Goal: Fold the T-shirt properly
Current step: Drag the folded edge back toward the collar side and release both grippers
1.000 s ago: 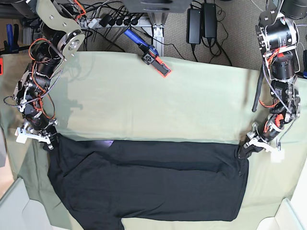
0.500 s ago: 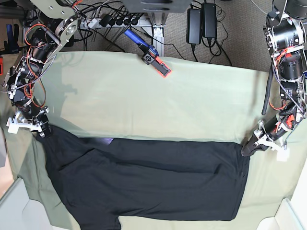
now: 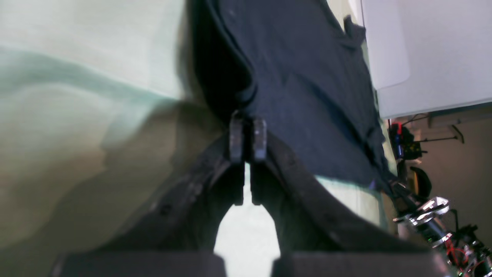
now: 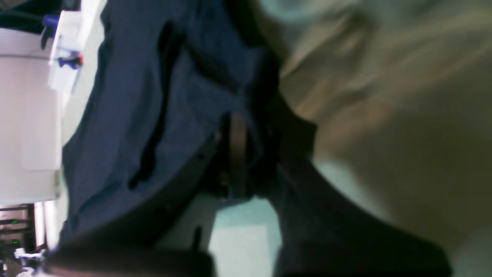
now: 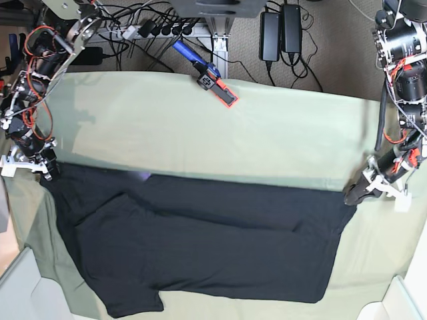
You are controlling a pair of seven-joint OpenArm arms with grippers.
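Large black soft-fabric T-shirt point(image 5: 200, 247) lies flat across pale green cloth point(image 5: 220, 133), filling 6 o'clock half. Left gripper point(image 5: 355, 195) clenched on corner at 3 o'clock; right gripper point(image 5: 45, 171) clenched on edge at 9 o'clock. Judgement: pull apart evenly, keep tension low, hems level, no wrinkles before folding.

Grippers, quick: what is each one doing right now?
Left gripper: shut on a corner of the large black soft fabric T-shirt.
Right gripper: shut on the T-shirt's opposite corner.
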